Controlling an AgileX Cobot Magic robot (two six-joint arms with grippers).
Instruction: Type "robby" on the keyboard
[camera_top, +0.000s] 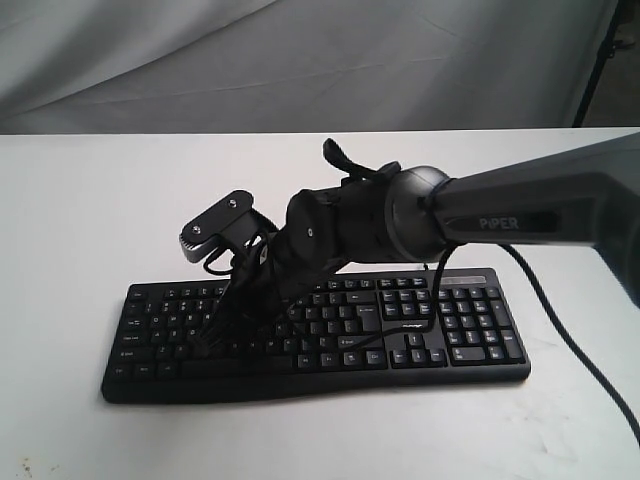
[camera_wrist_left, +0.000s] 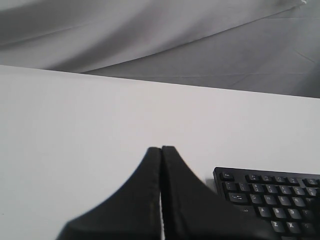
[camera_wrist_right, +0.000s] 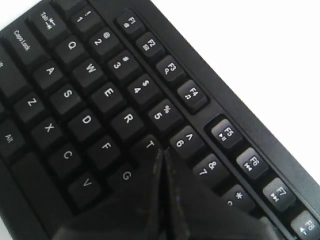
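The wide black keyboard (camera_top: 470, 340) lies on the white table, with bare table in front of it. My right arm reaches across from the right. Its gripper (camera_top: 212, 328) is shut and points down at the left half of the keys. In the right wrist view the shut tips (camera_wrist_right: 162, 151) sit just above the keyboard (camera_wrist_right: 90, 90), at the T key (camera_wrist_right: 150, 144) and beside the 6 key. The R key (camera_wrist_right: 128, 118) shows one key away. My left gripper (camera_wrist_left: 161, 149) is shut and empty over bare table, with the keyboard's (camera_wrist_left: 270, 200) Esc corner beside it. It does not show in the exterior view.
A black cable (camera_top: 560, 335) runs over the table (camera_top: 80, 200) at the right of the keyboard. A grey cloth (camera_top: 300, 60) hangs behind the table. A dark stand leg (camera_top: 600, 60) is at the back right.
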